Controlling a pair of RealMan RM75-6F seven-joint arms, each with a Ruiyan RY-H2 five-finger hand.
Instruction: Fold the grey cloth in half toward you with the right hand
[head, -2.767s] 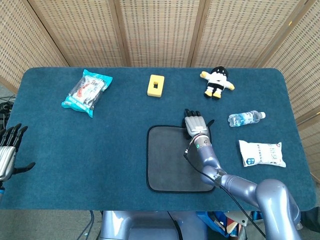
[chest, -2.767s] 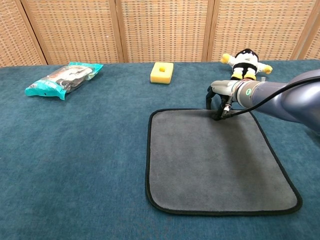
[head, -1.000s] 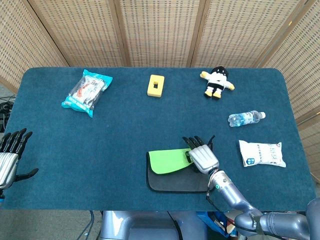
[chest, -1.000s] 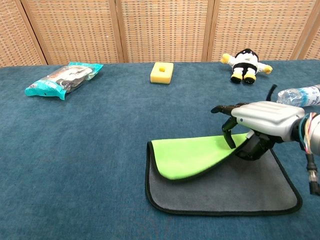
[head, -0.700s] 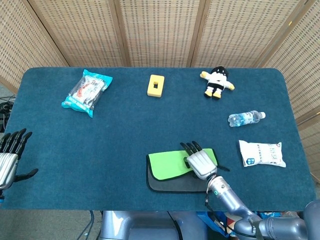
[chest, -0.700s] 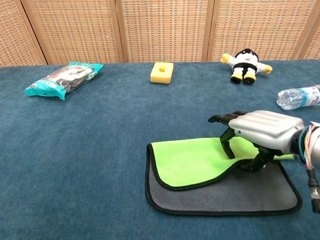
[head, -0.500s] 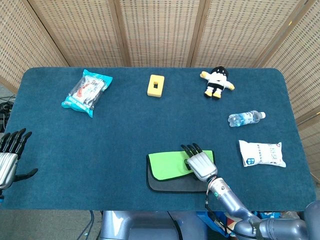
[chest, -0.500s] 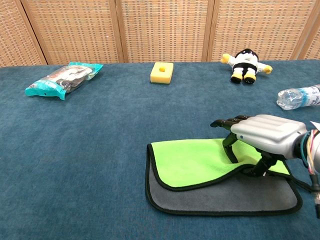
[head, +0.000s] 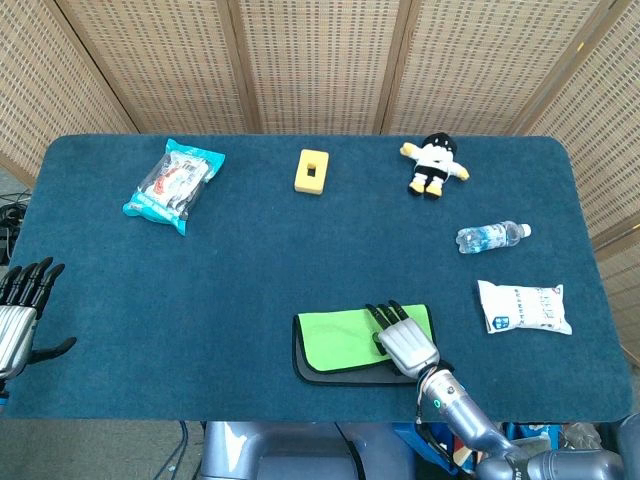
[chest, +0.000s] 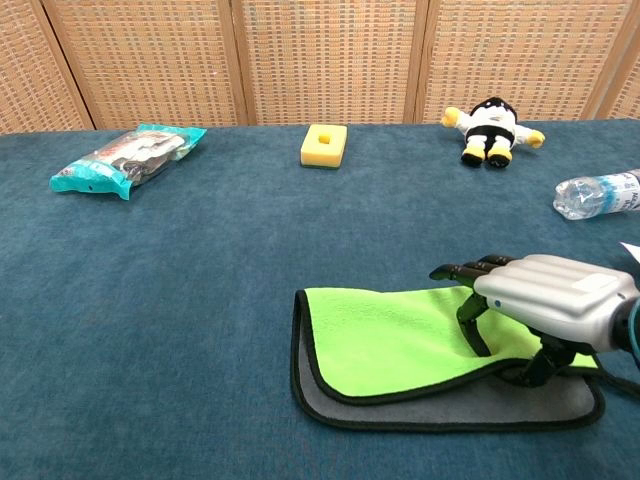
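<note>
On the blue surface (head: 250, 250), our right hand (chest: 545, 300) pinches the grey cloth (chest: 400, 345), dragging its far edge near to fold it.

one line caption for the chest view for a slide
Right hand pulling the grey cloth with green underside toward the near edge, fold almost complete.

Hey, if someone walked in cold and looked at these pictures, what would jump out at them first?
Most likely the grey cloth near the table's front edge, folded over so its bright green underside faces up, with the silver right hand on its right part. After that, the black-and-white plush doll and the yellow block toward the far side, and the left hand with fingers spread at the left edge.
</note>
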